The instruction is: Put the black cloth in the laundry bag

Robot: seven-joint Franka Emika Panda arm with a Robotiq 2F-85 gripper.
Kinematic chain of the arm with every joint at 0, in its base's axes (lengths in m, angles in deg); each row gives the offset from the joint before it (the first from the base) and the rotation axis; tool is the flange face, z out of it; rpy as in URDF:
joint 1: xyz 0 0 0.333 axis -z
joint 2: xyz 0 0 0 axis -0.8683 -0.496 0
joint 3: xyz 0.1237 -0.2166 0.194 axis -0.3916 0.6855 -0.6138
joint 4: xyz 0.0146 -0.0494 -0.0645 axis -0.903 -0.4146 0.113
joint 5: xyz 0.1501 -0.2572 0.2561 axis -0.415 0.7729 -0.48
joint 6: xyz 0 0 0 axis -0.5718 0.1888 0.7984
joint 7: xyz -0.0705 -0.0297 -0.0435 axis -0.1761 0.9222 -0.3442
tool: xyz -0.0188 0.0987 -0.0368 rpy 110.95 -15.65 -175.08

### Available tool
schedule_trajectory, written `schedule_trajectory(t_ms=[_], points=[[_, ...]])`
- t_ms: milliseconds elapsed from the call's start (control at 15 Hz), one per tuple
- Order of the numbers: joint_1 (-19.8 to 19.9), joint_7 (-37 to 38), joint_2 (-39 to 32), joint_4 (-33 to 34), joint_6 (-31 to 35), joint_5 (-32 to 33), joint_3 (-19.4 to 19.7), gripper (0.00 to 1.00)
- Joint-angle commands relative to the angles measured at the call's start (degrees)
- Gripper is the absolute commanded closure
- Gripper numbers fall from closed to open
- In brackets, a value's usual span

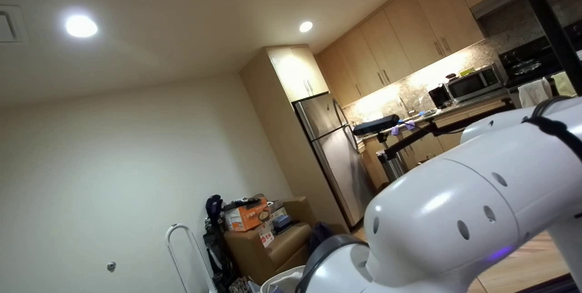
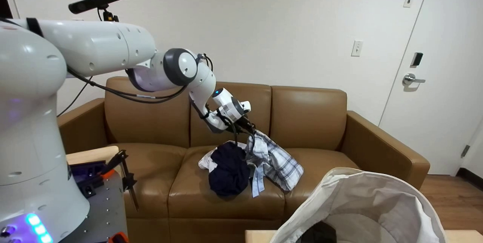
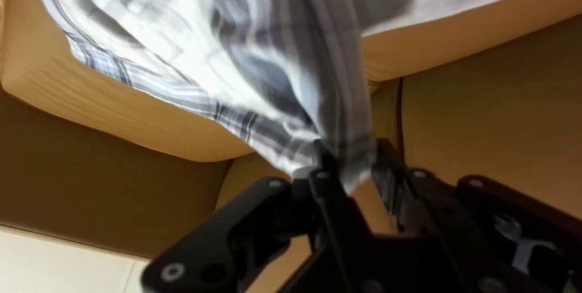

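A dark navy or black cloth lies bunched on the sofa's middle seat in an exterior view. A blue-grey and white plaid cloth lies beside it; its upper end is raised to my gripper. In the wrist view, the plaid cloth runs up between the fingers of my gripper, which is partly open and opening. The white laundry bag stands open at the lower right, with a black cloth inside. The dark cloth on the sofa does not show in the wrist view.
The brown sofa has a backrest behind the gripper and an armrest on the right. A pale cloth lies partly under the dark one. A metal robot stand with clamps is at the left. A wooden surface shows beside the bag.
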Motion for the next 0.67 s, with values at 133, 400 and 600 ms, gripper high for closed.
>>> schedule_trajectory(t_ms=[133, 400, 600], points=[[1.76, -3.39, 0.15, 5.19, 1.88, 2.99, -2.00, 0.28], [2.24, -16.29, 1.46, 7.70, 0.27, 1.72, -7.49, 0.02], [2.76, -23.11, 2.35, 4.64, 1.80, 0.69, -14.47, 0.00]])
